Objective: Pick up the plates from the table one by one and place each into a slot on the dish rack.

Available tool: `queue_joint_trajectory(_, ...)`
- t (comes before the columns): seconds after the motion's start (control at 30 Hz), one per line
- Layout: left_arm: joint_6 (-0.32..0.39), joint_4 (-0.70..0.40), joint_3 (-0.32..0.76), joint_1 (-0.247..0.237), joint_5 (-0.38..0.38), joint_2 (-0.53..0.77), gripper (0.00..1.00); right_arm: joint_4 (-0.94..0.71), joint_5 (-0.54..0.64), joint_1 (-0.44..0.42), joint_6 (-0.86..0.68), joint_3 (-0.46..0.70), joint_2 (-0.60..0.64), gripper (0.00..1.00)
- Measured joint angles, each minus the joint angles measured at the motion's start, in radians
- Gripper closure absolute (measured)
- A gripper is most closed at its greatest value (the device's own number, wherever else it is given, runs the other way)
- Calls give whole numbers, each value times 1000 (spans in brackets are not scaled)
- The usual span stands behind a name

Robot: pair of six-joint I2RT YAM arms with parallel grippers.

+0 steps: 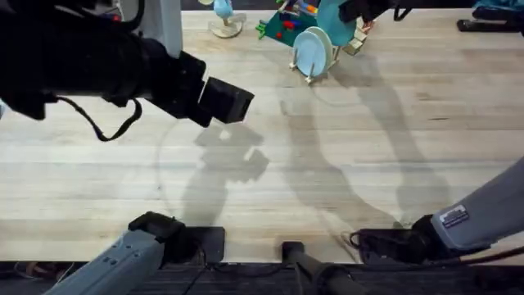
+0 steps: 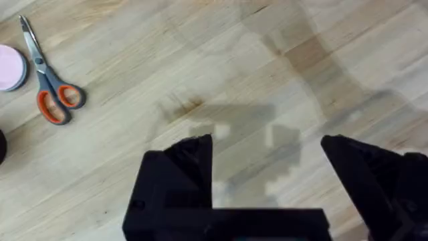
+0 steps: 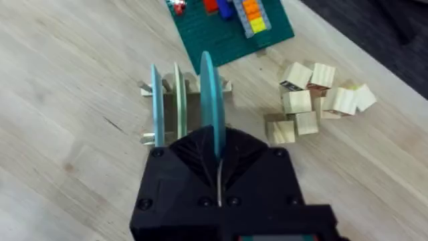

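overhead: the pale blue plate (image 1: 311, 51) stands upright in the dish rack (image 1: 318, 70), and my right gripper (image 1: 348, 20) holds the turquoise plate (image 1: 337, 23) beside it. left wrist: my left gripper (image 2: 267, 167) is spread open over the table (image 2: 267, 60). right wrist: my fingers pinch the turquoise plate on edge just above the rack.

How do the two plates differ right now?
The pale plate stands free in a rack slot; the turquoise plate is pinched edge-on by the right gripper above the rack. The pale one is lighter blue. Both stand upright, on edge and parallel.
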Motion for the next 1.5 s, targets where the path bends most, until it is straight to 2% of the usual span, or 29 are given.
queue_joint_trajectory(0.37, 0, 0, 0, 0, 0, 0, 8, 5, -6, 22, 0, 0, 10, 972)
queue_joint_trajectory(0.7, 0, 0, 0, 0, 0, 0, 7, 25, -6, 28, -1, 0, 78, 972)
queue_joint_trajectory(0.97, 0, 0, 0, 0, 0, 0, 8, 34, -6, 28, -1, 0, 78, 972)
queue_joint_trajectory(1.17, 0, 0, 0, 0, 0, 0, 7, 108, -9, 33, -2, 0, 78, 972)
queue_joint_trajectory(1.5, 0, 0, 0, 0, 0, 12, 7, 106, -9, 51, -2, 0, 82, 972)
